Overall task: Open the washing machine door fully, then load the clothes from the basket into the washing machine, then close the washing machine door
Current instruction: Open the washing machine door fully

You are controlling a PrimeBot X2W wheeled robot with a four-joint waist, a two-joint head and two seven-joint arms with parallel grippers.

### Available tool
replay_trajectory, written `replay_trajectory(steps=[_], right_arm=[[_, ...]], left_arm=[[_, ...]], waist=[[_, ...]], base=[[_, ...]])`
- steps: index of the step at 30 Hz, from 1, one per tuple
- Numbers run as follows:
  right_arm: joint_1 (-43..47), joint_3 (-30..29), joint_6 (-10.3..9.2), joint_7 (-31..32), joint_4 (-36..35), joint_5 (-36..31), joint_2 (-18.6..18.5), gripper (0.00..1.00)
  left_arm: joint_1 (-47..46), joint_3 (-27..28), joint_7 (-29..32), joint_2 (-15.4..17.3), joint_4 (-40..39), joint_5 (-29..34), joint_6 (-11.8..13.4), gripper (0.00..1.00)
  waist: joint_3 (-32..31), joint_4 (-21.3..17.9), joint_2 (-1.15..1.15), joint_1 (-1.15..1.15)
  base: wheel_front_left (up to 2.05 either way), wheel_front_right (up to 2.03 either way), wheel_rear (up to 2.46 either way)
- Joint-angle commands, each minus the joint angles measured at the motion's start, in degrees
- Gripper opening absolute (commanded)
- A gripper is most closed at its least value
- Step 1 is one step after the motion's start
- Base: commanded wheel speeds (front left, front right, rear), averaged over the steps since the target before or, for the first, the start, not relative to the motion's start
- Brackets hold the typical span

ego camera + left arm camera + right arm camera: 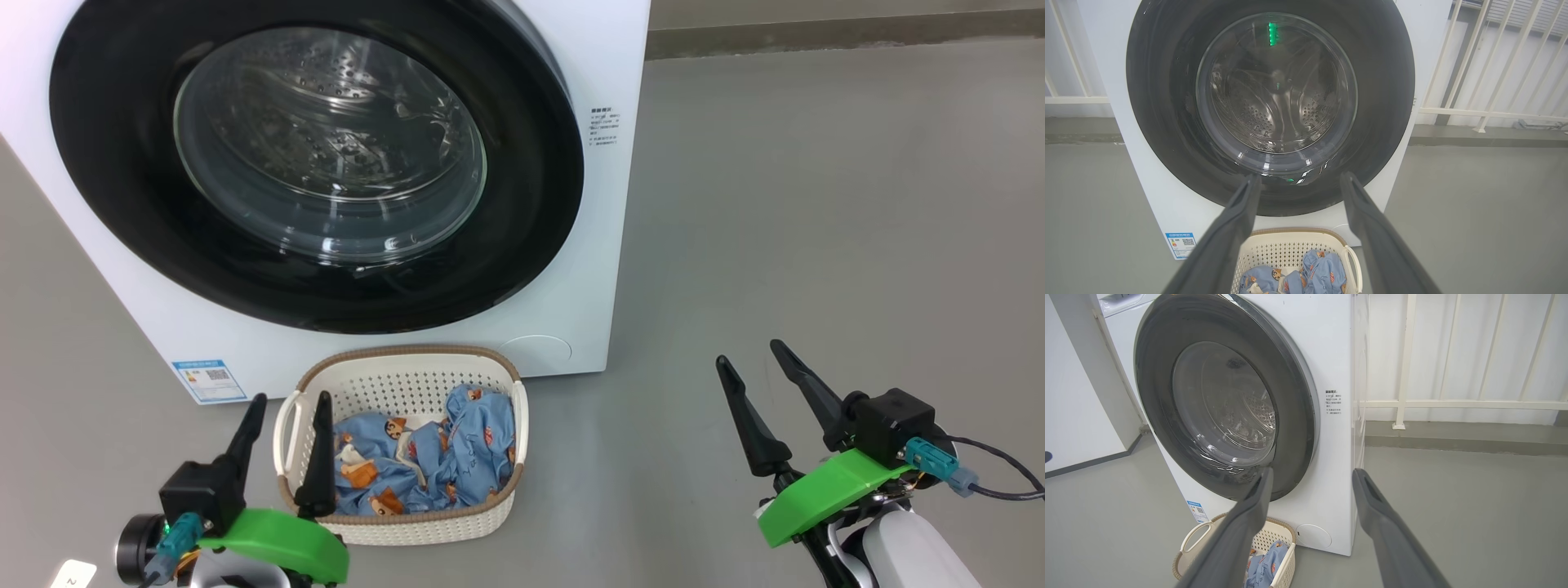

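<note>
A white washing machine stands on a grey floor, set back toward the floor's far edge where a white railing runs along the wall. Its door, with a wide glossy black rim, is slightly ajar, its right edge standing out from the front. Through the clear glass at its centre the steel drum with its small holes can be seen. A blue label is stuck at the lower left corner of the machine's front. A small round cap sits at the lower right, and a short block of print is beside the door's right edge.

The basket stands on the floor just in front of the machine's foot, below the door. It is cream plastic with perforated sides, a brown rim and a handle at each side. The clothes lie bunched inside it, light blue with small orange-brown figures and a bit of cream fabric among them.

The left tool is near the basket's left side with its two dark fingers spread wide, holding nothing. In the head view one finger crosses the basket's left wall, and in the left wrist view the fingers point toward the lower part of the door. The right tool is well to the right of the basket, over bare floor. Its fingers are also wide apart and empty, and in the right wrist view they point at the machine's lower right corner.
</note>
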Motion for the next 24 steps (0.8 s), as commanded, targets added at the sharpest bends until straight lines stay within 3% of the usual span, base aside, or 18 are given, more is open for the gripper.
replay_trajectory(steps=[1,24], right_arm=[[-1.42,1.33,0.09,-0.69,-1.15,0.23,-0.34,1.00],[-2.27,0.42,0.09,-0.69,-0.56,1.23,-1.17,1.00]], left_arm=[[-2.15,1.64,-0.37,0.97,-1.31,-0.57,-0.14,1.00],[-1.97,1.36,-0.37,0.96,-1.29,-1.14,-0.15,1.00]], waist=[[-0.01,0.01,0.00,0.00],[0.74,1.03,0.00,0.00]], base=[[0.00,0.00,0.00],[0.00,0.00,0.00]])
